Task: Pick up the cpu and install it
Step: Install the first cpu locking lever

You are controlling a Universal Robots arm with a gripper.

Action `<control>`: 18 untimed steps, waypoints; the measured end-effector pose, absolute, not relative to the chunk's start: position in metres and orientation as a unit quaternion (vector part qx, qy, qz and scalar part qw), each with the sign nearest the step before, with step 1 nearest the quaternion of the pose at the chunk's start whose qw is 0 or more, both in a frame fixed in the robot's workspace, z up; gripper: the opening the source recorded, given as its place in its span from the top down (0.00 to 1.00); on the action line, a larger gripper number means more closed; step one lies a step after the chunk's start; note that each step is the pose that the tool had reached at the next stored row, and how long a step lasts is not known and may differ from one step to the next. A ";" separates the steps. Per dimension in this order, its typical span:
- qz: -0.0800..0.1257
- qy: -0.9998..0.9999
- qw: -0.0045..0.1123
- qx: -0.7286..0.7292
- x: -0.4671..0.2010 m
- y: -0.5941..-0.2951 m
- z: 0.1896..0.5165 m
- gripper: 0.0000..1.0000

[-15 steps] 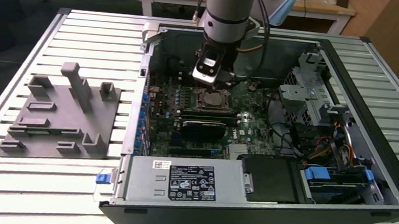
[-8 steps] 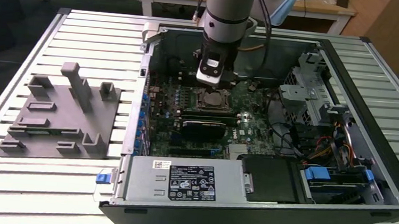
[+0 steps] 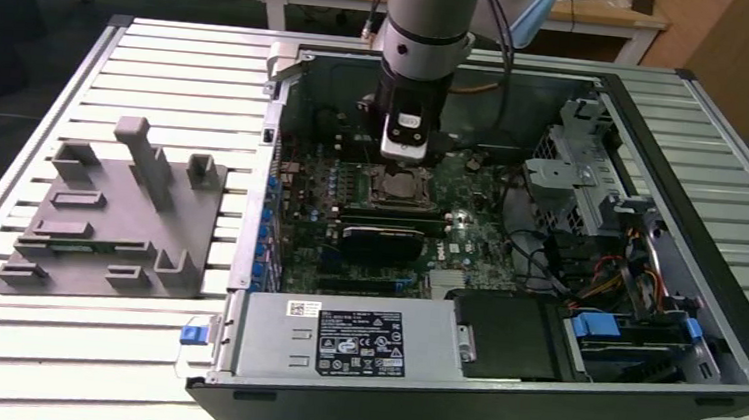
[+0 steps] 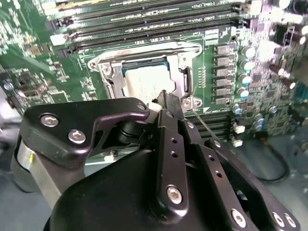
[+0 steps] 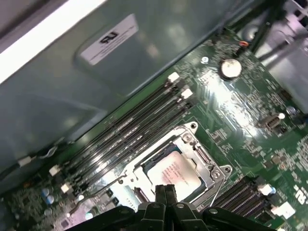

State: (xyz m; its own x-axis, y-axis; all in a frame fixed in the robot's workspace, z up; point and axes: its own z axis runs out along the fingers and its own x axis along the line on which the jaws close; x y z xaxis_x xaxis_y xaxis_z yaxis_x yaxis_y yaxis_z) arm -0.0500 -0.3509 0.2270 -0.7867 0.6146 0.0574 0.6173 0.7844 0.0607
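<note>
We see an open computer case (image 3: 726, 328) lying on a slatted table (image 3: 158, 73), filling the middle and right of the exterior view. Inside it sits a green motherboard (image 3: 482, 203). Near the bottom of that frame there is a grey power supply box (image 3: 337, 338) with a label on top. On the right side of the case we see bundled wires (image 3: 604, 278) and blue clips (image 3: 596, 325).

A grey plastic holder (image 3: 113, 225) with slots rests on the table at the left of the frame.

The cpu (image 5: 172, 172) lies flat inside the socket (image 5: 204, 159) on the motherboard, with the metal frame around it. It is a small square chip with a shiny silver top and a dark blue-green rim. In the second wrist view the cpu (image 4: 144, 82) sits in the upper middle of the frame.

The gripper (image 5: 165, 190) hangs just above the cpu. Its two black fingers (image 5: 160, 192) are pressed together and hold nothing.
</note>
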 end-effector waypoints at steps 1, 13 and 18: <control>-0.038 -0.947 0.018 -0.319 -0.050 -0.351 0.227 0.89; -0.037 -0.963 0.020 -0.265 -0.050 -0.351 0.234 0.89; -0.037 -0.963 0.020 -0.265 -0.050 -0.351 0.246 0.89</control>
